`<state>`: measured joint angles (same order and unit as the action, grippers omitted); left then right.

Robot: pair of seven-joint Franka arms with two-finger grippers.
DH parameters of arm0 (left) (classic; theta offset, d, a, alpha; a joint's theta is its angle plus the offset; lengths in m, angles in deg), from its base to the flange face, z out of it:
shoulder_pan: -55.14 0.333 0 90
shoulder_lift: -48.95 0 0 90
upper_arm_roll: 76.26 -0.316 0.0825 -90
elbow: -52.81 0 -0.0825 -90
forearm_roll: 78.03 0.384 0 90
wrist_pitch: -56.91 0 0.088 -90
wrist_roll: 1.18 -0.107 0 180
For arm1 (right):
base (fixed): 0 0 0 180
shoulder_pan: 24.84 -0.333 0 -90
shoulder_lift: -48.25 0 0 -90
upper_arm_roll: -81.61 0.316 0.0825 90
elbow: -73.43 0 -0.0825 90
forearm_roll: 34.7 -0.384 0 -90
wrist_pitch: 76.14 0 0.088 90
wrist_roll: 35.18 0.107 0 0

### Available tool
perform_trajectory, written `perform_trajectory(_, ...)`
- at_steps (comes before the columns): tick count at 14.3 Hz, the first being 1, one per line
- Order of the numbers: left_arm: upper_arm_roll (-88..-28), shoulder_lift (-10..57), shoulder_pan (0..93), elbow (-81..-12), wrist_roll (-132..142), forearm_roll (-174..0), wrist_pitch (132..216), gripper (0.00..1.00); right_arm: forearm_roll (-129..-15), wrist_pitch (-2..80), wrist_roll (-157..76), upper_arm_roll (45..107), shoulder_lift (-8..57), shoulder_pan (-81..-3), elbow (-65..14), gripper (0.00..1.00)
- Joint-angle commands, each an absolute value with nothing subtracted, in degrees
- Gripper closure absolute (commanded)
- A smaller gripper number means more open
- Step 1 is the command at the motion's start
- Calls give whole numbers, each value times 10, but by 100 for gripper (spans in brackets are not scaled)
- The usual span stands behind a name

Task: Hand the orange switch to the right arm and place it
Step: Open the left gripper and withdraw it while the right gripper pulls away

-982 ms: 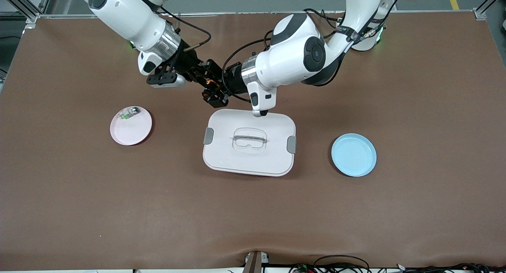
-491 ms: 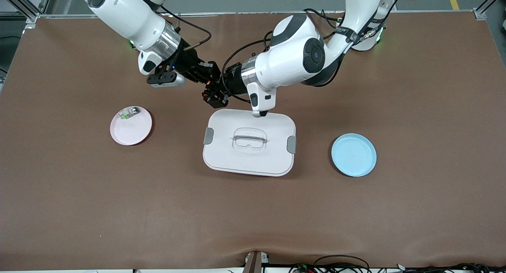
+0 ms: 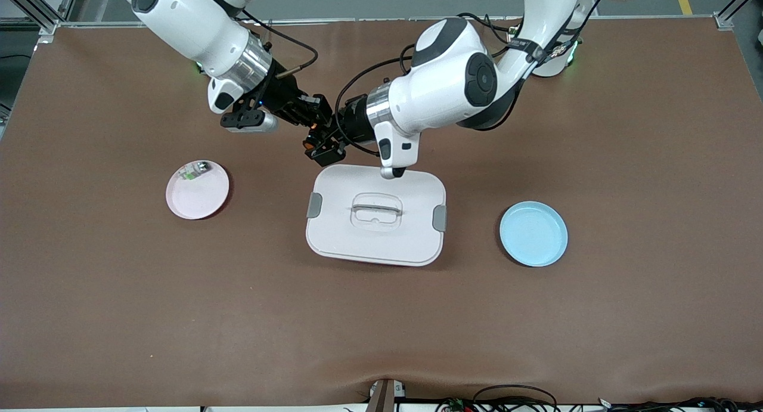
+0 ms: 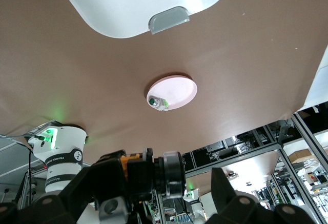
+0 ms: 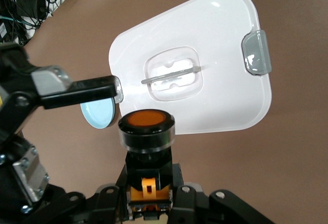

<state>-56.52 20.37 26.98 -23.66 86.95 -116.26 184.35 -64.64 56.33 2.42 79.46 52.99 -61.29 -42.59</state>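
Observation:
The orange switch (image 3: 311, 142) hangs in the air between the two grippers, over the table beside the white box's edge. My right gripper (image 3: 311, 124) is shut on its black body. In the right wrist view the orange cap (image 5: 146, 120) points away from that gripper (image 5: 147, 203). My left gripper (image 3: 322, 145) is open around the switch. In the left wrist view the switch (image 4: 171, 172) sits between its own fingers (image 4: 228, 193), with a gap at the cap. One left fingertip (image 5: 89, 88) shows apart from the switch.
A white lidded box (image 3: 334, 233) lies at mid-table, just nearer the front camera than the grippers. A pink plate (image 3: 202, 200) holding a small clear-and-green part (image 3: 191, 173) lies toward the right arm's end. A blue plate (image 3: 533, 233) lies toward the left arm's end.
The two grippers stay together over the same spot. The left arm has shifted slightly, and the switch's orange cap now shows nearer the box.

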Motion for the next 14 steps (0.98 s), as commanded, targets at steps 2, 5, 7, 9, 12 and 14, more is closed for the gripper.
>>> perform_trajectory(2,-574,224,300,-226,854,-1104,1841,0,-646,530,19,792,532,-614,-424,98)
perform_trajectory(5,-570,247,341,-227,853,-969,1823,0,-641,469,-47,788,527,-606,-404,98)
perform_trajectory(7,-575,247,363,-226,840,-929,1799,0,-638,423,-120,788,527,-578,-397,98)
perform_trajectory(9,-575,253,397,-229,786,-882,1793,0,-617,374,-219,788,530,-544,-394,98)
perform_trajectory(12,-577,246,452,-234,714,-848,1756,0,-473,314,-348,788,533,-522,-394,98)
perform_trajectory(14,-577,245,493,-237,656,-781,1702,0,-414,281,-445,788,535,-503,-399,98)
